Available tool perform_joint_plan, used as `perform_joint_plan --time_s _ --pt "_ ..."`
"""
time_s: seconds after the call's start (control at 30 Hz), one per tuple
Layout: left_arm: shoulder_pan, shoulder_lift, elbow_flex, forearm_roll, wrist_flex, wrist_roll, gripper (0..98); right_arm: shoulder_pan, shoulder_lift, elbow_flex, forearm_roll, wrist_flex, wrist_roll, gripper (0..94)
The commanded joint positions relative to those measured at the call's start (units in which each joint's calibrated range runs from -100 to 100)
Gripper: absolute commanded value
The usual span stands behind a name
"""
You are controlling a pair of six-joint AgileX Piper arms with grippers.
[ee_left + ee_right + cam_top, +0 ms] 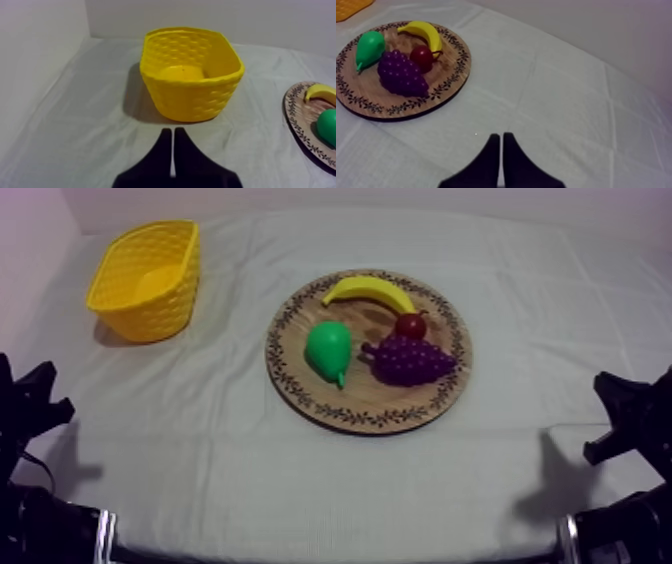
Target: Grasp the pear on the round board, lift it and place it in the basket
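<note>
Left end effector [172, 131], right end effector [501, 135]: narrow empty wedges, raised over the cloth [200, 438]

Banana [368, 290]: yellow, curved, lying flat. Farthest back of the four fruits, arch bowed toward the far side, both ends pointing nearer.

Small red fruit [411, 325]: dark red, short stalk. Tucked just under the banana's right end; touching or only close, cannot tell.

Bunch of grapes [410, 360]: purple, lying on its side, broad at the left and tapering to the right. Just in front of the small red fruit, against it.

Desk [250, 478]: grey-white cloth with straight fold creases and faint wrinkles.

Pale wall [400, 198] behind the desk's far edge.
</note>
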Motion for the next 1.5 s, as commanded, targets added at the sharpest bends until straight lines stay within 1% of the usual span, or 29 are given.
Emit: perform_joint_plan --time_s 0.0,0.13,0.3,0.4,0.5,0.6,0.67,0.9,1.2,1.33,1.47 --pt "-0.09 0.01 0.02 -0.05 0.02 -0.1 0.0 -0.03 -0.01 -0.01 0.0 0.0 0.0 0.5" --pt "-0.14 0.01 0.02 -0.16 0.02 -0.15 0.0 -0.03 -0.01 -0.01 0.0 0.0 0.0 0.5" --pt "-0.16 0.01 0.06 -0.59 0.05 0.62 0.0 -0.03 -0.01 -0.01 0.0 0.0 0.0 0.5" --pt "0.28 0.88 0.14 -0.35 -1.22 0.56 0.0 -0.03 -0.01 -0.01 0.0 0.0 0.0 0.5" --pt "1.52 5.26 -2.58 0.13 -3.57 -0.24 0.0 -0.03 -0.01 -0.01 0.0 0.0 0.0 0.5" --pt "2.69 12.21 -9.75 0.3 -4.03 -0.92 0.0 -0.03 -0.01 -0.01 0.0 0.0 0.0 0.5" --pt "3.31 17.3 -16.26 0.35 -2.68 -1.23 0.0 -0.03 -0.01 -0.01 0.0 0.0 0.0 0.5" --pt "5.03 33.4 -39.52 0.03 5.43 -1.26 0.0 -0.03 -0.01 -0.01 0.0 0.0 0.0 0.5" --pt "6.04 47.0 -61.84 -0.01 15.14 -1.6 0.0 -0.03 -0.01 -0.01 0.0 0.0 -0.01 0.5" --pt "7.95 53.27 -70.75 -0.55 19.56 -0.67 0.0 -0.03 -0.01 -0.01 0.0 0.0 0.0 0.5" --pt "11.15 58.95 -77.18 -2.15 22.29 1.66 0.0 -0.03 -0.01 -0.01 0.0 0.0 0.0 0.5"
